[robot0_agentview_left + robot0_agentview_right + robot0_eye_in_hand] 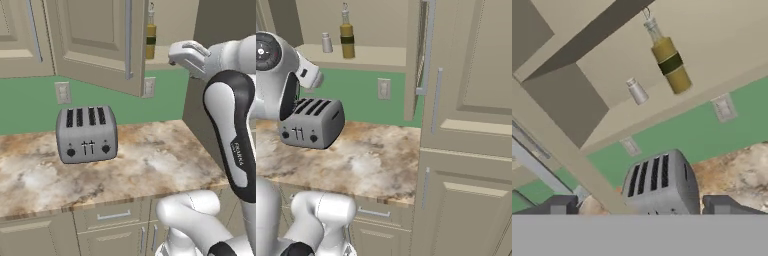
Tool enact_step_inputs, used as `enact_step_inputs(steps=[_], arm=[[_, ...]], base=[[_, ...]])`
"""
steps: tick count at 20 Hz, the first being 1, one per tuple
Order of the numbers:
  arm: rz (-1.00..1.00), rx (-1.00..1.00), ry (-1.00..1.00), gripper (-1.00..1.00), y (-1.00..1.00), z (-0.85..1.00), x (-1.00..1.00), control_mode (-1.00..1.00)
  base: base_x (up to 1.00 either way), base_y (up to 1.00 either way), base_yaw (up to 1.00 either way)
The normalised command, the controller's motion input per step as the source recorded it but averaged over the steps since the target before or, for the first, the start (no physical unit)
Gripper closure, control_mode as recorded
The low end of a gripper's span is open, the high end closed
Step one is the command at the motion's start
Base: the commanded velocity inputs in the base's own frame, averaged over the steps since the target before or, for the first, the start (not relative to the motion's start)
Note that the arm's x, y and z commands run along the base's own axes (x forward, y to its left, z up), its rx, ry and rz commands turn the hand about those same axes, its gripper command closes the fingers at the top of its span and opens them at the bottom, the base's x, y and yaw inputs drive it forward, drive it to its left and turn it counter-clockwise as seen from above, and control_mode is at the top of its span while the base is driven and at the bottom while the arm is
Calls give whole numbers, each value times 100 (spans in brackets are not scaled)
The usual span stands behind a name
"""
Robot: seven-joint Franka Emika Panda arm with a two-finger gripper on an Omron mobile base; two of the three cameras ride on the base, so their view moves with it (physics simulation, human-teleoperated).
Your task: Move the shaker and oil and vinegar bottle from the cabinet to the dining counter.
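In the left base view the cabinet (95,40) door hides most of the oil and vinegar bottle (150,41); our arm is clear of the toaster (312,122).

The robot's arm (235,135) is built of glossy white rounded shells, with a black curved band bordering one long link that carries small white "FRANKA" lettering. A fat white elbow joint bulges low down, with a dark joint ring beside it. A round dark grey cap with a small pale mark closes one joint. Two small dark squared fingertips (559,205) end the gripper (644,206).
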Motion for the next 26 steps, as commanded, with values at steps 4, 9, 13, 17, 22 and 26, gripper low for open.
enact_step_inputs(steps=[4, 9, 13, 17, 22, 26], arm=[[8, 16, 2, -100, -6, -44, 31, -100], [2, 20, 1, -100, 8, -24, 57, -100], [3, 21, 0, -100, 3, -18, 69, -100], [3, 16, 6, -100, 20, -2, 69, -100], [14, 12, 11, -100, 42, 0, 48, -100], [18, 6, 12, -100, 63, 0, 30, -100]], base=[[0, 0, 0], [0, 0, 0], [0, 0, 0], [0, 0, 0], [0, 0, 0], [0, 0, 0]])
